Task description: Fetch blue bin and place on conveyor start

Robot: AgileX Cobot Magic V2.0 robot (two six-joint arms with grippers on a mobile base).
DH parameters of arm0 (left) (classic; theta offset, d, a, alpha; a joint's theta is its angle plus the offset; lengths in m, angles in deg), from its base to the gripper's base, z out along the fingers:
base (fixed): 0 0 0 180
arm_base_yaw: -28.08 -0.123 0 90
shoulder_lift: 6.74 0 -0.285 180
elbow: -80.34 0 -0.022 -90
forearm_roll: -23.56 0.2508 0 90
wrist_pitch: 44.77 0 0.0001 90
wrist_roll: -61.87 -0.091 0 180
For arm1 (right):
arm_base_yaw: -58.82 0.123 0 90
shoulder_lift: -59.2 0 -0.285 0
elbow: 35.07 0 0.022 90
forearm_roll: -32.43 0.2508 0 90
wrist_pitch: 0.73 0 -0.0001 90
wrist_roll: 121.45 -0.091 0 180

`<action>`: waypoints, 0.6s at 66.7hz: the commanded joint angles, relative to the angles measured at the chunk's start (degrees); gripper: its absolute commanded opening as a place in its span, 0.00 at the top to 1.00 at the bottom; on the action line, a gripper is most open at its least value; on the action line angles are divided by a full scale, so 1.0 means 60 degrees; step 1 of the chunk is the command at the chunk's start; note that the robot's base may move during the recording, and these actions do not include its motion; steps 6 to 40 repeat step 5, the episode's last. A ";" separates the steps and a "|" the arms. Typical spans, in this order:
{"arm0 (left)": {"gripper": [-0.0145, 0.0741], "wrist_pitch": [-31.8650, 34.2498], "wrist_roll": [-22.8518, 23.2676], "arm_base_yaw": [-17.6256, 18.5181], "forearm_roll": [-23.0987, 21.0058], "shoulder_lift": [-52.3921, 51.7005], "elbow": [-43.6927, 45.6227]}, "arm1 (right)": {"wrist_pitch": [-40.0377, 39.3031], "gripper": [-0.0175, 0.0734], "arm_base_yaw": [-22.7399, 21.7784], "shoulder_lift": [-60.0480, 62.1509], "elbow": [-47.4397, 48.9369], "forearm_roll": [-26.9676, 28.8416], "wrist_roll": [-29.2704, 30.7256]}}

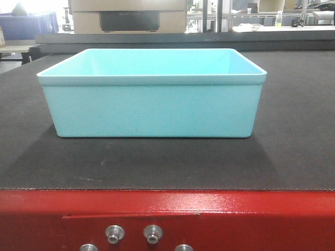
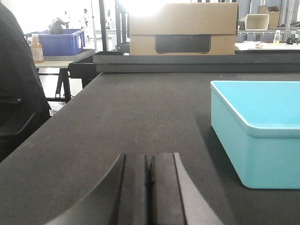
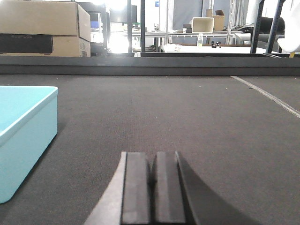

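Front-facing view: the blue bin sits upright and open-topped on the dark grey belt of the conveyor start, its long axis running left to right, parallel to the red metal frame at the near edge of the counter. One long wall faces the camera squarely. The bin rests a short way back from that near edge, roughly centred across it, and its interior looks bare. Silver bolts stud the red frame below.

The left gripper hovers low over the belt with its jaws pressed together and nothing between them; the bin stands ahead and to their right, apart from them. The right gripper likewise has its jaws together on nothing, with the bin ahead and to their left, apart.

Beyond the far edge of the counter stands a cardboard box, a dark blue crate and shelving in a bright workshop.
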 commanded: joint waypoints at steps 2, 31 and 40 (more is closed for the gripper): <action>0.96 0.0156 -0.0015 0.0000 0.0000 -0.0049 0.0016 | -0.0095 0.99 -0.0029 0.0075 0.0000 0.0017 0.0099; 0.96 0.0156 -0.0015 0.0000 0.0000 -0.0049 0.0016 | -0.0095 0.99 -0.0029 0.0075 0.0000 0.0017 0.0099; 0.96 0.0156 -0.0015 0.0000 0.0000 -0.0049 0.0016 | -0.0095 0.99 -0.0029 0.0075 0.0000 0.0017 0.0099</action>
